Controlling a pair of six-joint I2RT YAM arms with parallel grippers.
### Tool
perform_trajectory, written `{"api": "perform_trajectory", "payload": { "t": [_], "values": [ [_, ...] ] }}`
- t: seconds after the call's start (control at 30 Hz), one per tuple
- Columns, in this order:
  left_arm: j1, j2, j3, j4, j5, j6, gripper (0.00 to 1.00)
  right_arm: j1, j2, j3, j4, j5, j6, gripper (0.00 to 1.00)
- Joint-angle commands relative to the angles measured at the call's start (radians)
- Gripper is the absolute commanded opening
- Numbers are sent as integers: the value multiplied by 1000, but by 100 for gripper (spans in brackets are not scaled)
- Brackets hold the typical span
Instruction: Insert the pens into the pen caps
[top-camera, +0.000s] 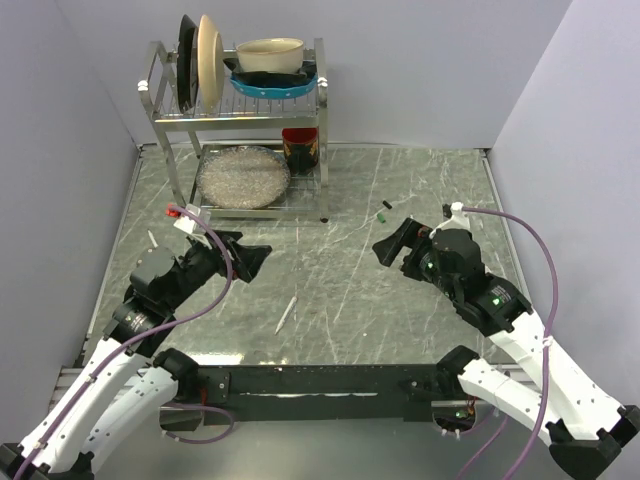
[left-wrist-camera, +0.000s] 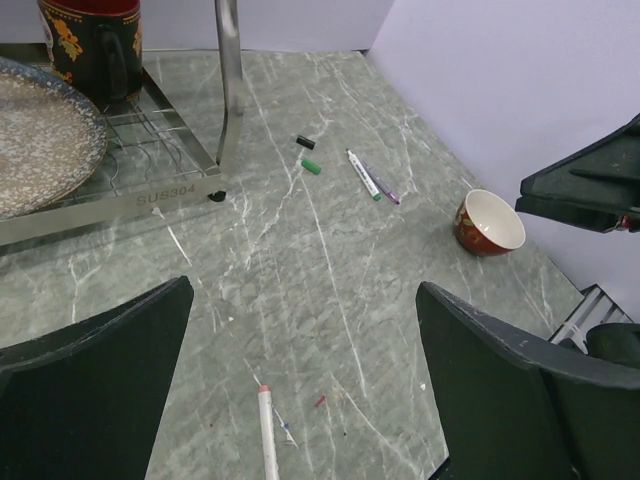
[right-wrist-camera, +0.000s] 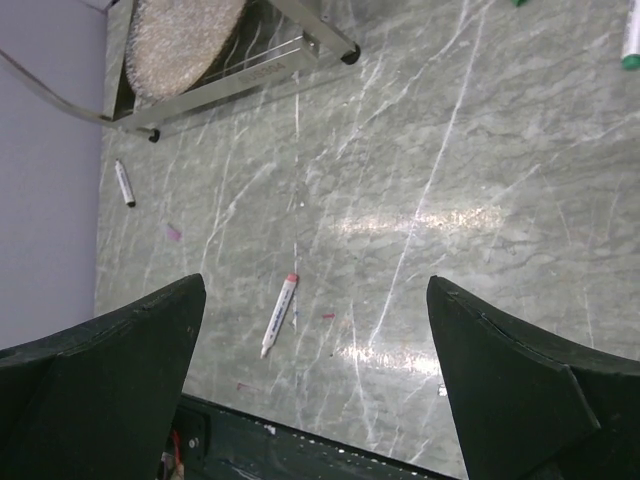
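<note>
A white pen with a red end (top-camera: 287, 313) lies on the marble table, near the front between the two arms; it also shows below my left gripper (left-wrist-camera: 266, 430) and in the right wrist view (right-wrist-camera: 279, 316). A second pen, black-tipped (right-wrist-camera: 124, 184), lies far left by the wall. A green-ended pen (left-wrist-camera: 363, 174) rests beyond a green cap (left-wrist-camera: 312, 166) and a black cap (left-wrist-camera: 305, 142), right of the rack. My left gripper (top-camera: 252, 250) (left-wrist-camera: 305, 290) and right gripper (top-camera: 392, 240) (right-wrist-camera: 315, 283) both hover open and empty above the table. No red cap is clearly visible.
A steel dish rack (top-camera: 322, 120) with plates, a bowl and a dark mug (left-wrist-camera: 90, 45) stands at the back left. A small red bowl (left-wrist-camera: 490, 222) sits near the right wall. A purple cable (top-camera: 225, 270) loops over each arm.
</note>
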Motion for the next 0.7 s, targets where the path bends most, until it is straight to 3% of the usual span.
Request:
{"api": "perform_trajectory", "payload": {
  "t": [0.0,0.2,0.33,0.53,0.63,0.67],
  "values": [
    [-1,8,15,-7,-15,36,99,-4,16,9,-17,96,51,100],
    [-1,2,21,-19,-31,43,99,-6,93,40,-47,165,122,100],
    [-1,2,23,-24,-45,48,100,-18,195,76,16,153,56,100],
    [-2,-7,23,-34,-84,52,99,-38,488,224,-97,174,41,97],
    [-4,-7,28,-40,-109,60,99,-99,606,291,-74,197,-36,90],
    [-4,-7,29,-45,-114,62,99,-183,660,308,-64,147,-62,80]
  ]
}}
